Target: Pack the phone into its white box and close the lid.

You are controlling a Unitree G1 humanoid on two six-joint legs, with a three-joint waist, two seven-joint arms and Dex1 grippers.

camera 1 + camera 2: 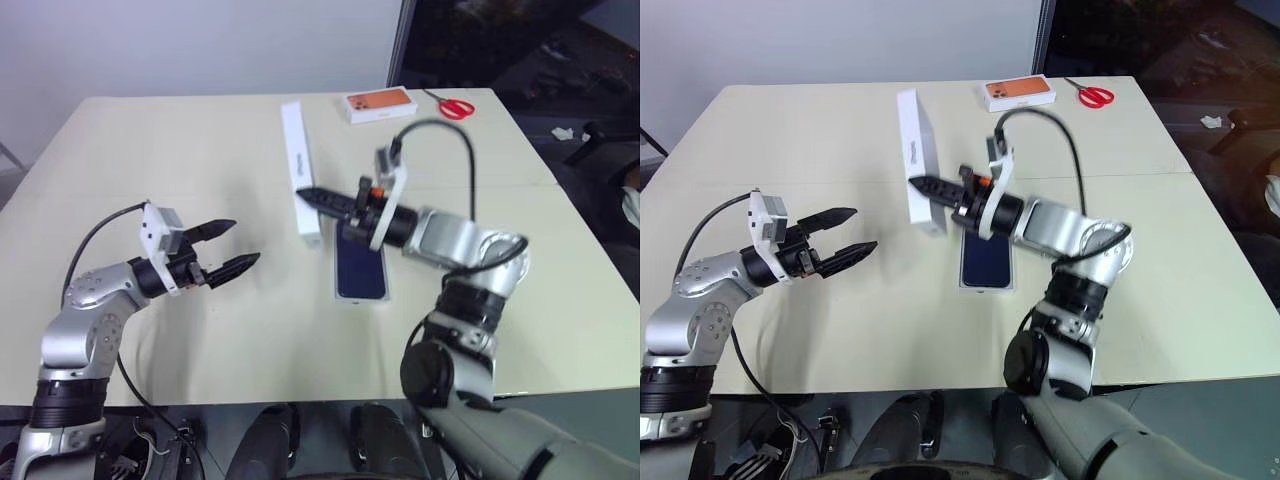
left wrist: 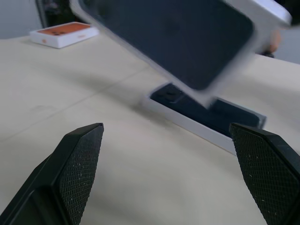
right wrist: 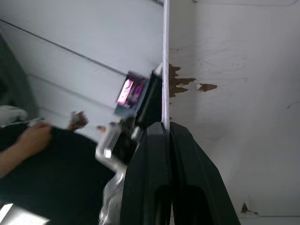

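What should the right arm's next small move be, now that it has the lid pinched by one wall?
Probably turn the lid flat and bring it over the white box. The right gripper is shut on one thin wall, so the lid stands on edge beside the box rather than above it. The phone already lies inside. The left gripper is open and could steady the lid.

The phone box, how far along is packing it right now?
Done: the phone already lies in the white box on the table. In hand: the right tool is shut on a wall of the lid, holding it on edge, up off the table beside the box. The left tool is open and empty. Left: lay the lid over the box and press it shut.
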